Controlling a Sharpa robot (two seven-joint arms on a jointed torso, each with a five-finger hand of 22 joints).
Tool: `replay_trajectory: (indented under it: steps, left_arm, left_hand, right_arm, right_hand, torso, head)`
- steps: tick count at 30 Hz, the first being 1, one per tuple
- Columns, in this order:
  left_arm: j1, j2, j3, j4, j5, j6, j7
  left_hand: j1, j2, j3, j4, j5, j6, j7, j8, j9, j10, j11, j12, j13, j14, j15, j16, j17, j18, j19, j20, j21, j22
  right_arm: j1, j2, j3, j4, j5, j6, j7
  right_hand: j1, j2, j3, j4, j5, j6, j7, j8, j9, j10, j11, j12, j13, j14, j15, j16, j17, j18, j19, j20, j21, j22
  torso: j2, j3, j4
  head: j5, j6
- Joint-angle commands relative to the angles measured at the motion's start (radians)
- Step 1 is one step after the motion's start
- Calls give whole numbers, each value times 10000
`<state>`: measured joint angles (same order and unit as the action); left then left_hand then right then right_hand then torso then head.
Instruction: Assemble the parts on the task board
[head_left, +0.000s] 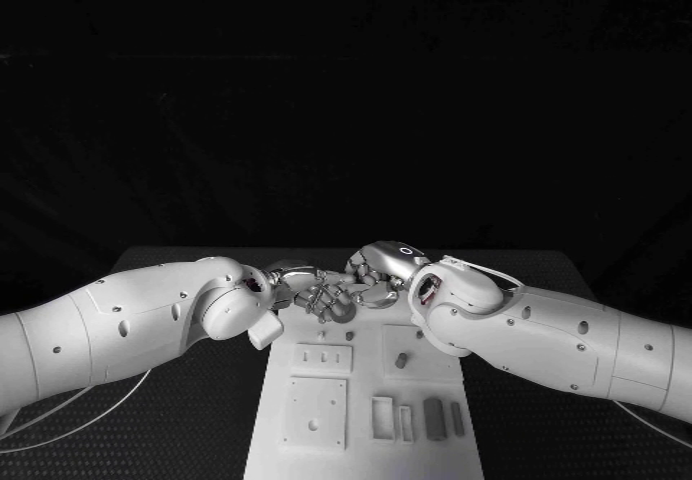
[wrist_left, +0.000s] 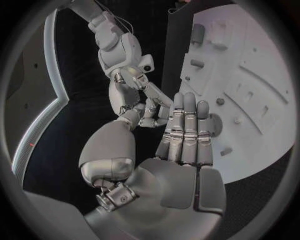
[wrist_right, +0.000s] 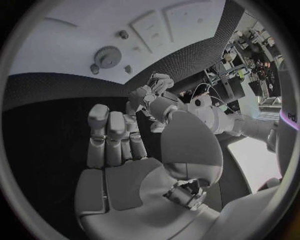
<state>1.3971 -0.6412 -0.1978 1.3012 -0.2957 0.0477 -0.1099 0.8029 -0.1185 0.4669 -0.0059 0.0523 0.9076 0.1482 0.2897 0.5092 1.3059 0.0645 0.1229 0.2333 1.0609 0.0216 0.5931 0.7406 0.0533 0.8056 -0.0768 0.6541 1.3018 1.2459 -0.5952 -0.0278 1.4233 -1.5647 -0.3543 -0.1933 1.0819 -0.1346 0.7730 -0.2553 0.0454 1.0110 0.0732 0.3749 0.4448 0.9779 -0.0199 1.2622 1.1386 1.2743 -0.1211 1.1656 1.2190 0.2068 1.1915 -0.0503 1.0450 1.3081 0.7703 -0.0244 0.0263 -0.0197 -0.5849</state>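
Note:
The white task board (head_left: 361, 440) runs from the table's near edge to under both hands. My left hand (head_left: 306, 288) and right hand (head_left: 378, 274) meet above its far end, fingertips close together or touching. In the left wrist view my left hand (wrist_left: 182, 135) has straight fingers side by side with a bare palm, and the right hand (wrist_left: 134, 95) reaches toward their tips. The right hand (wrist_right: 112, 140) shows a bare palm with its thumb apart. A grey gear (wrist_right: 107, 56) lies on the board among small pegs (wrist_right: 124, 34). Grey bar-shaped parts (head_left: 433, 418) sit at the near right.
The board has raised square plates (head_left: 316, 410) with slots and holes, and a short peg (head_left: 402, 358) stands in a plate on its right side. Black table (head_left: 548, 440) lies on both sides of the board. Thin cables loop beside each arm.

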Motion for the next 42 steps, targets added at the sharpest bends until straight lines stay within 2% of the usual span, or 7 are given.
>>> replay_trajectory:
  steps: [1, 10, 19, 28, 42]
  left_arm:
    - [10, 4, 4, 62, -62, 133, 1]
    - [9, -29, 3, 99, -56, 185, 66]
    - [9, -39, 4, 4, -56, 69, 68]
    - [7, -46, 4, -51, -62, 42, 54]
    - [6, -22, 4, -8, -85, 146, 40]
  left_hand:
    - [182, 42, -9, -133, -32, -49, 0, -50, -23, -44, 26, -56, 20, -53, 16, -11, 20, 170, -58, 16, 1, 14]
    - [333, 261, -92, -367, -32, -23, -4, -41, -34, -31, 20, -66, 43, -46, 14, 1, 55, 169, -54, 20, 21, 18]
    - [521, 516, -94, -631, -31, 21, -23, -22, -45, -28, 11, -81, 62, -52, 17, -6, 76, 164, -64, 23, 26, 13]
    - [635, 559, -98, -812, -30, 13, -16, -33, -63, -43, 20, -102, 70, -47, 17, -10, 87, 159, -59, 24, 35, 9]
    - [640, 544, -109, -842, -32, 12, -14, -35, -67, -43, 24, -105, 72, -46, 18, -12, 89, 156, -58, 26, 36, 8]
  right_arm:
    - [-9, 4, -4, 72, -64, 16, 8]
    - [-19, 11, -55, 85, 80, 105, 75]
    - [-38, -6, -82, 258, 268, 202, 89]
    - [-49, -2, -85, 314, 307, 190, 96]
    - [-56, 132, -97, 210, 344, 219, 115]
  right_hand:
    - [-19, 54, 59, -14, 33, 346, 107, 526, 436, 73, -29, 31, -17, 37, -46, 1, -16, 550, 74, -17, 55, 55]
    - [-27, 49, 72, -12, 33, 344, 107, 527, 437, 78, -30, 29, -19, 42, -47, 0, -18, 550, 80, -17, 53, 52]
    - [-30, 45, 83, -12, 33, 341, 107, 527, 438, 80, -30, 27, -20, 44, -48, -2, -20, 550, 84, -18, 52, 50]
    - [-32, 42, 92, -13, 33, 339, 107, 527, 439, 82, -30, 26, -20, 47, -49, -3, -22, 550, 87, -19, 50, 49]
    - [-35, 39, 100, -15, 33, 337, 107, 528, 440, 83, -30, 24, -21, 49, -50, -5, -23, 550, 91, -20, 49, 47]
  torso:
    - [-8, 1, 11]
    - [3, -5, -3]
    - [2, -4, 17]
    - [7, -9, 15]
    - [5, 2, 14]
  head:
    - [-14, -19]
    - [-30, -19]
    - [-41, -30]
    - [-40, -38]
    - [-44, -40]
